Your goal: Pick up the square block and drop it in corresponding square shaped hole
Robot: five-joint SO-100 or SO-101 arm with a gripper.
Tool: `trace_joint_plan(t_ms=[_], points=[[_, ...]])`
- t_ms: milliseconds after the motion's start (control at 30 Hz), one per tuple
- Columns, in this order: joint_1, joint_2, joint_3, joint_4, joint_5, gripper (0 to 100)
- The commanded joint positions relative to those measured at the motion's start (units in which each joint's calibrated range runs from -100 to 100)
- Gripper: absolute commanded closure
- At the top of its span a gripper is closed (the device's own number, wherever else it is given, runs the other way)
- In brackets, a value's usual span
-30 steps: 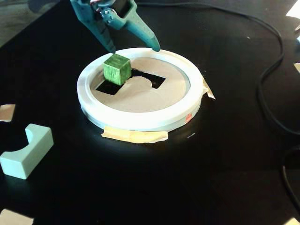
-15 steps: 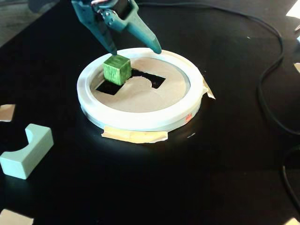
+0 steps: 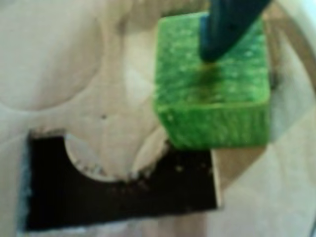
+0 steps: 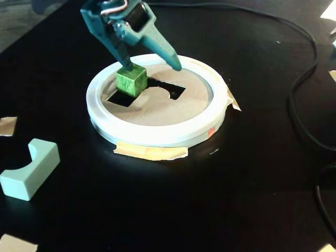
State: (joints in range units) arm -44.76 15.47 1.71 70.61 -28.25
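Observation:
A green square block (image 4: pixel 131 80) sits on the tan cardboard lid (image 4: pixel 157 107) inside a white ring (image 4: pixel 152 134). A single dark, notched cut-out hole in the lid shows on either side of it. My teal gripper (image 4: pixel 151 66) is open above the lid. Its left finger (image 4: pixel 124 60) touches the block's top and the other finger (image 4: pixel 170 58) stands well off to the right. In the wrist view the block (image 3: pixel 212 94) lies at the upper right corner of a notched dark hole (image 3: pixel 123 190), with one finger (image 3: pixel 224 29) on top of it.
A mint block with a curved notch (image 4: pixel 29 169) lies on the black table at the left. Tape strips (image 4: pixel 151 152) hold the ring down. Black cables (image 4: pixel 302 105) run along the right side. Small tan scraps (image 4: pixel 7 126) lie at the left edge.

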Motion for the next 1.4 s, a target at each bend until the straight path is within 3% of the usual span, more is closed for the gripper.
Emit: trace_joint_plan(t_ms=[0, 700, 933, 1367], points=[[1.7, -1.7, 3.6, 0.5, 0.3, 0], [7.6, -1.5, 12.2, 0.3, 0.2, 0], [6.1, -2.1, 12.7, -7.3, 0.2, 0], [3.3, -2.8, 6.8, -7.9, -0.4, 0]])
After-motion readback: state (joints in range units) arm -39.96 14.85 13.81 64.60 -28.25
